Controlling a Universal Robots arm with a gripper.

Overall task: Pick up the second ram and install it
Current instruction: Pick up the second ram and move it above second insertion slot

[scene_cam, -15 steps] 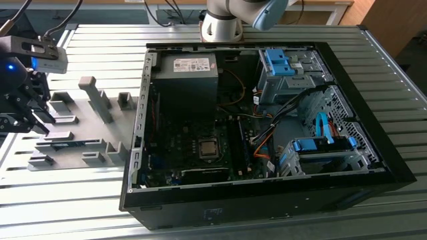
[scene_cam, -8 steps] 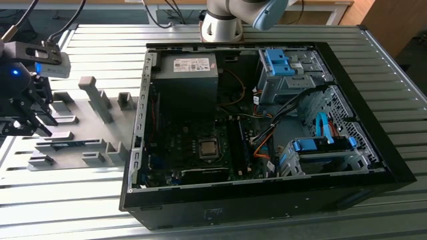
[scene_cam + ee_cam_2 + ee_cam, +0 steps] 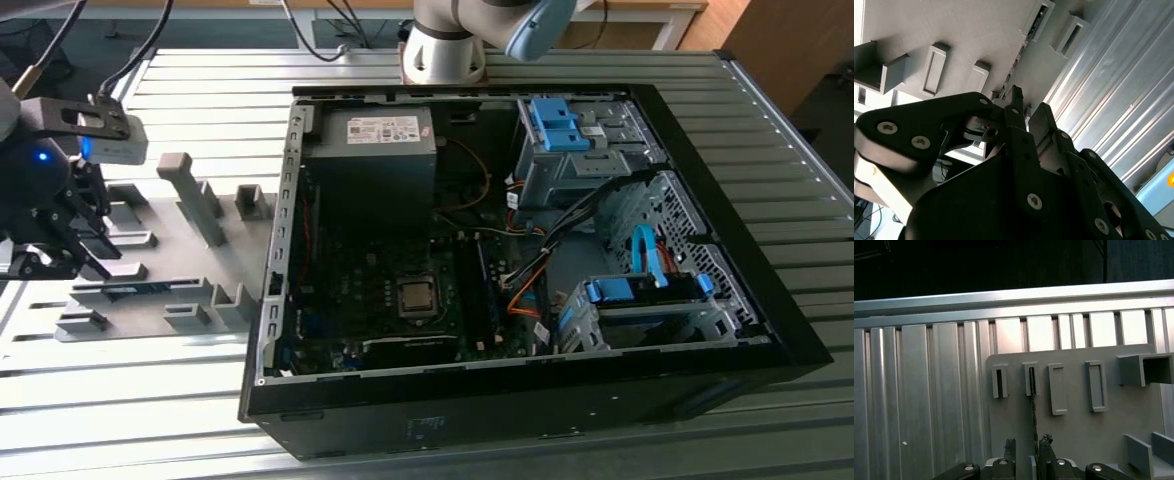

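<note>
In both wrist views the second ram (image 3: 1033, 405) stands on its edge on the grey holder plate (image 3: 1074, 430). I see it edge-on as a thin dark strip, with one end in a small slotted block (image 3: 1030, 380). My gripper (image 3: 1027, 442) is open and still above the strip, not lined up with it: the strip is off to one fingertip's side. The second wrist view shows the same: the ram (image 3: 1015, 62) runs from its block down to the left of both fingertips (image 3: 1014, 95). In the exterior view my gripper (image 3: 56, 262) hangs low over the plate at the exterior view's left.
An open black computer case (image 3: 534, 260) lies on the slatted metal table (image 3: 200, 80), to the right of the plate in the exterior view. Several upright grey holder blocks (image 3: 194, 195) stand on the plate near my gripper. The arm's base (image 3: 447, 50) is behind the case.
</note>
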